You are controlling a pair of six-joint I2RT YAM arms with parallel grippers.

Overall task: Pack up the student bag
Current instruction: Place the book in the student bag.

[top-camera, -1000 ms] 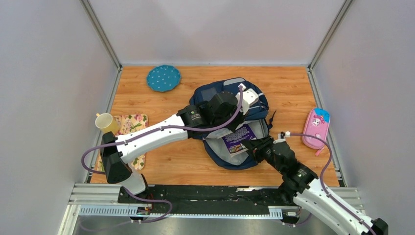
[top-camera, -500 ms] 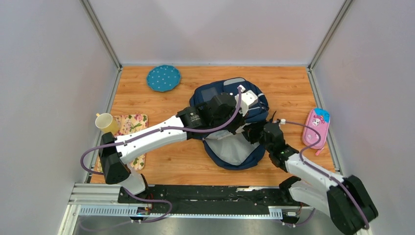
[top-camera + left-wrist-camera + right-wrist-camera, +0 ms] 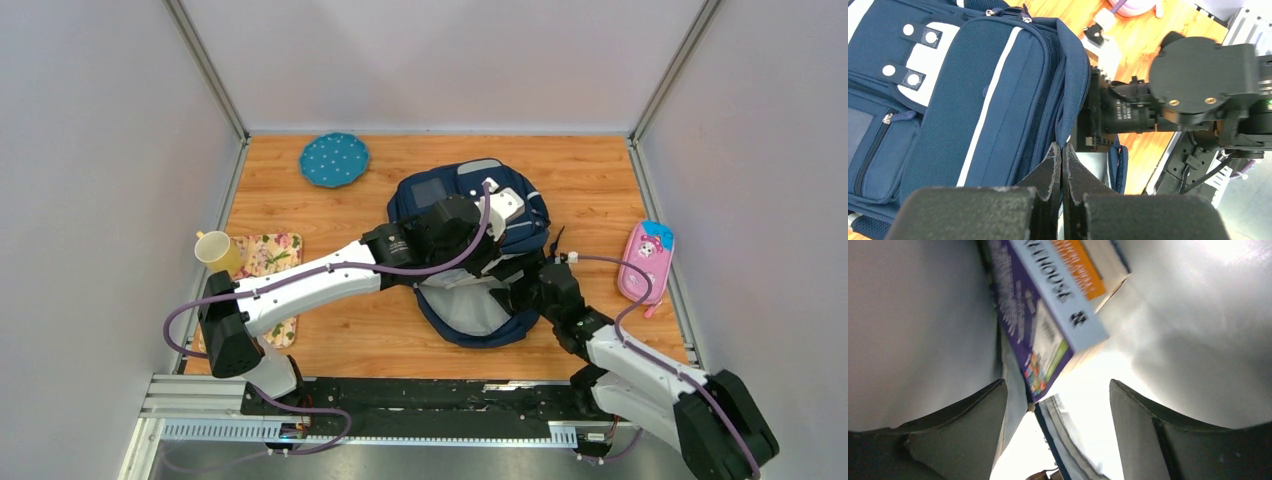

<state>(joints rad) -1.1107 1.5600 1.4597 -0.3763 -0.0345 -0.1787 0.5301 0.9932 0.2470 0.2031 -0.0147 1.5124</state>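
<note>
My right gripper (image 3: 1057, 386) has its fingers spread, and I see nothing pinched between them. Just ahead of the tips lie two books (image 3: 1058, 295), a purple one against a blue-and-orange one, with grey lining (image 3: 913, 315) on both sides. So the gripper sits inside the mouth of the student bag (image 3: 470, 315), which wraps around it.

I judge the step in hand to be leaving the books deep in the main compartment. To do it well I would draw straight back along the line of the wrist, jaws wide, so that no finger catches a cover or drags the lining.

My left gripper (image 3: 1062, 150) is pressed together, apparently on the bag's opening rim, close beside the right wrist. It props the mouth open. I would hold it there until the right gripper is clear.
</note>
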